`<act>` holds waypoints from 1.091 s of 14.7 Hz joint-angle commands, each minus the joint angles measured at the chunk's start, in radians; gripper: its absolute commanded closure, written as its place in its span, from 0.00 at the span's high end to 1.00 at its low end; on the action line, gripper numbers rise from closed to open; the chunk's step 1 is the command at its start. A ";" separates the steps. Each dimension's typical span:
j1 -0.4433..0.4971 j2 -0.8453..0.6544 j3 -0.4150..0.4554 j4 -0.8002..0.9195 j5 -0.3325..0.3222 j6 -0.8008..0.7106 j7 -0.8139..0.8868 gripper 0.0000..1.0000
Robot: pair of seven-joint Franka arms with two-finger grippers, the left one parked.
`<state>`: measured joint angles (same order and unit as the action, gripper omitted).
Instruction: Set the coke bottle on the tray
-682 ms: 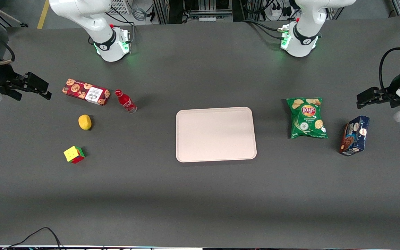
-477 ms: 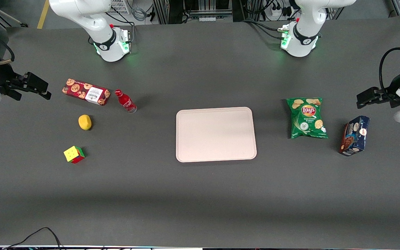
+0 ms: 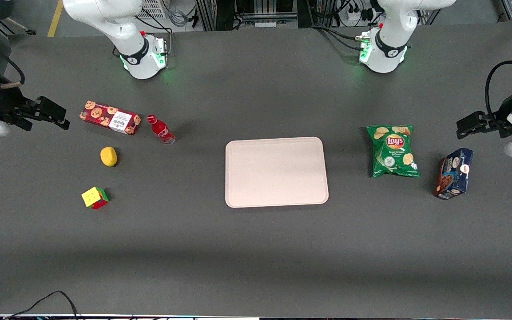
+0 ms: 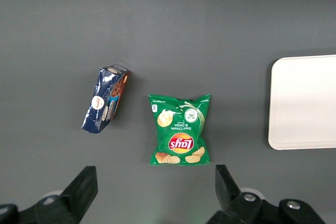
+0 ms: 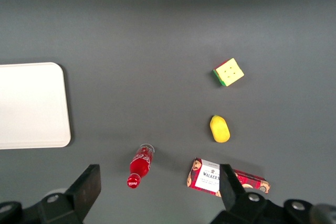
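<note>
The coke bottle is small and red with a red cap and a clear base. It appears to stand upright on the dark table, beside the red cookie box. It also shows in the right wrist view, between the gripper's fingers but far below them. The pale beige-pink tray lies flat and bare at the table's middle; part of it shows in the right wrist view. My right gripper hovers open and empty at the working arm's end of the table, apart from the bottle.
A yellow lemon and a colour cube lie nearer the front camera than the cookie box. A green chips bag and a dark blue cookie pack lie toward the parked arm's end.
My right gripper has shifted slightly toward the cookie box. The bottle, the tray and the other things have not moved.
</note>
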<state>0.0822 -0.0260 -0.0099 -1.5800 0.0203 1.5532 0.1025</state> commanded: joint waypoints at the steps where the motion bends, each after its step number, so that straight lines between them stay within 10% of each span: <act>1: 0.007 -0.046 0.011 -0.150 -0.011 0.088 0.005 1.00; 6: 0.007 -0.235 0.108 -0.651 -0.010 0.477 0.107 1.00; 16: 0.008 -0.236 0.257 -0.992 0.003 0.803 0.186 1.00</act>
<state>0.0919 -0.2264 0.2418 -2.5079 0.0208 2.3093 0.2740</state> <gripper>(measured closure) 0.000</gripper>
